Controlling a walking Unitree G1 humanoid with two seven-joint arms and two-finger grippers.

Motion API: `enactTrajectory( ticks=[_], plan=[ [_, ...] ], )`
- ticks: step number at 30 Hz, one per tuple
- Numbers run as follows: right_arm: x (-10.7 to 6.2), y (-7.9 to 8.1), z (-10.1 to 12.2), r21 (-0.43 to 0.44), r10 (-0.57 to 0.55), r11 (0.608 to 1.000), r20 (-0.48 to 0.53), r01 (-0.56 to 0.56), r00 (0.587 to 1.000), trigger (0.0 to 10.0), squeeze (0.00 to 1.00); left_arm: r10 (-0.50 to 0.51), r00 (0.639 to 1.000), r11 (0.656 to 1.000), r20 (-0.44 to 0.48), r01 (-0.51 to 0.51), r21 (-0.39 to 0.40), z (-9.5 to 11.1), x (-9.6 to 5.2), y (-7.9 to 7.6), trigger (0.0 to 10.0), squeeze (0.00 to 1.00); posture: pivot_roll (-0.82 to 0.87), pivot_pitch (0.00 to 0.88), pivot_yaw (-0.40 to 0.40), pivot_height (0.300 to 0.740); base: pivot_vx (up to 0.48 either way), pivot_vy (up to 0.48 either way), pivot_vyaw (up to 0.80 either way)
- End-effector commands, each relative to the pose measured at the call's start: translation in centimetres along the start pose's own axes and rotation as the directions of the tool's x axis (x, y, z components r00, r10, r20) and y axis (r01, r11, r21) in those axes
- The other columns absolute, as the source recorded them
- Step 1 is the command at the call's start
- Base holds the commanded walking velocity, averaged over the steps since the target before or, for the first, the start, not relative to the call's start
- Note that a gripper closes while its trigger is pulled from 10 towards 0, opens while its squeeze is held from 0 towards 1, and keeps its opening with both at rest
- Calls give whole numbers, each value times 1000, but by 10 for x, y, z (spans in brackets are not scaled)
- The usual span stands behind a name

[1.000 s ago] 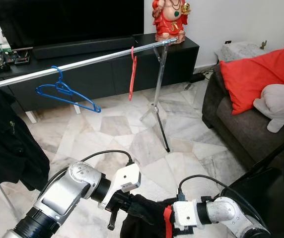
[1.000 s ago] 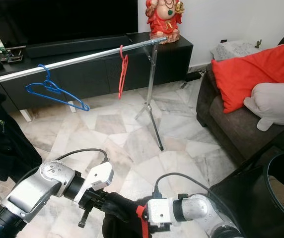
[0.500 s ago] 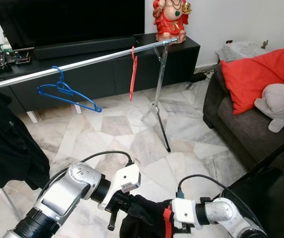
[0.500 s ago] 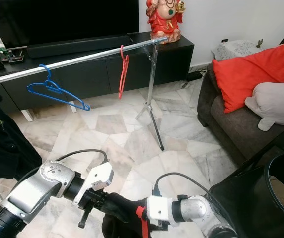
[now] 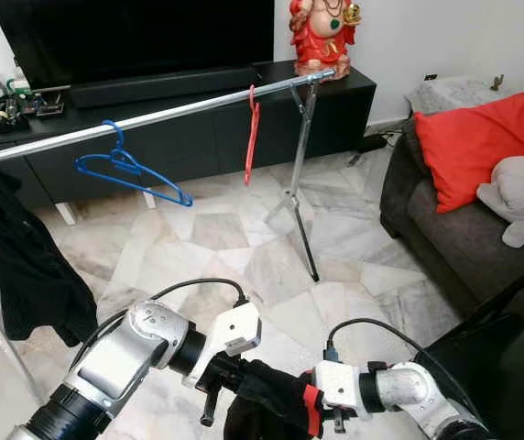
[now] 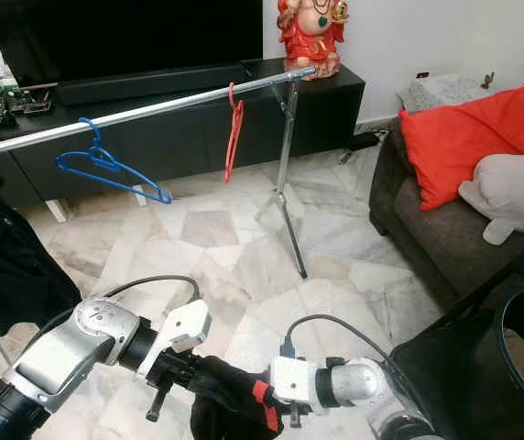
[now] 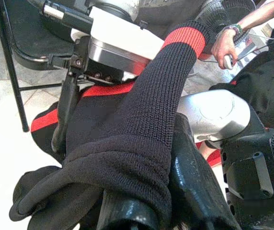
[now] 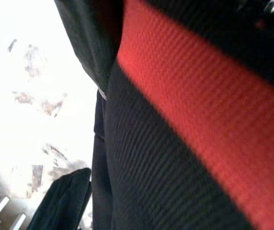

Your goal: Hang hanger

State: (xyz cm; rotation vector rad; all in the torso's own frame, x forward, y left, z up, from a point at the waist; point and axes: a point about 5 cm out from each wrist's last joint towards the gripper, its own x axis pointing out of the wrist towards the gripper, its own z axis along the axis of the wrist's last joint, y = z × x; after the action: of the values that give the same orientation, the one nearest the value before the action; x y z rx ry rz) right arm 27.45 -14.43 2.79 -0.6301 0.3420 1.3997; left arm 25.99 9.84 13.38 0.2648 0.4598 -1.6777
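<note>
A silver clothes rail (image 5: 152,117) crosses the room on a tripod stand (image 5: 303,211). On it hang a blue hanger (image 5: 129,170) and a red hanger (image 5: 252,133). Low in front of me, a black knit garment with red bands (image 5: 276,408) bunches between my two grippers. My left gripper (image 5: 234,378) is buried in it, and in the left wrist view the knit sleeve (image 7: 142,139) wraps over its fingers (image 7: 194,191). My right gripper (image 5: 315,410) is pushed into the same cloth from the right. A red band (image 8: 199,124) lies close against the right wrist camera.
A black garment (image 5: 24,266) hangs at the rail's left end. Behind the rail are a black TV cabinet (image 5: 198,137) and a red statue (image 5: 322,37). A dark sofa (image 5: 445,229) with a red cushion (image 5: 482,137) stands right. A person's hand (image 7: 225,45) is nearby.
The whole view has shifted slightly, so the camera moved. My right wrist has edged a little closer to the left gripper. The bunched garment stays between them.
</note>
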Motion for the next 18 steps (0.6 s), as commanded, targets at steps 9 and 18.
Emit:
enactTrajectory(
  ticks=[9, 18],
  plan=[
    [1, 7, -7, 9, 16, 1000, -43, -16, 999, 0, 0, -25, 1000, 999, 10, 24, 34, 5, 4, -4, 0, 0, 33, 79, 83, 740, 0, 0, 0],
    [6, 1, -1, 57, -58, 997, 20, 57, 998, 0, 0, -26, 1000, 999, 14, 26, 37, 7, 5, -4, 0, 0, 33, 83, 84, 740, 0, 0, 0]
  ],
)
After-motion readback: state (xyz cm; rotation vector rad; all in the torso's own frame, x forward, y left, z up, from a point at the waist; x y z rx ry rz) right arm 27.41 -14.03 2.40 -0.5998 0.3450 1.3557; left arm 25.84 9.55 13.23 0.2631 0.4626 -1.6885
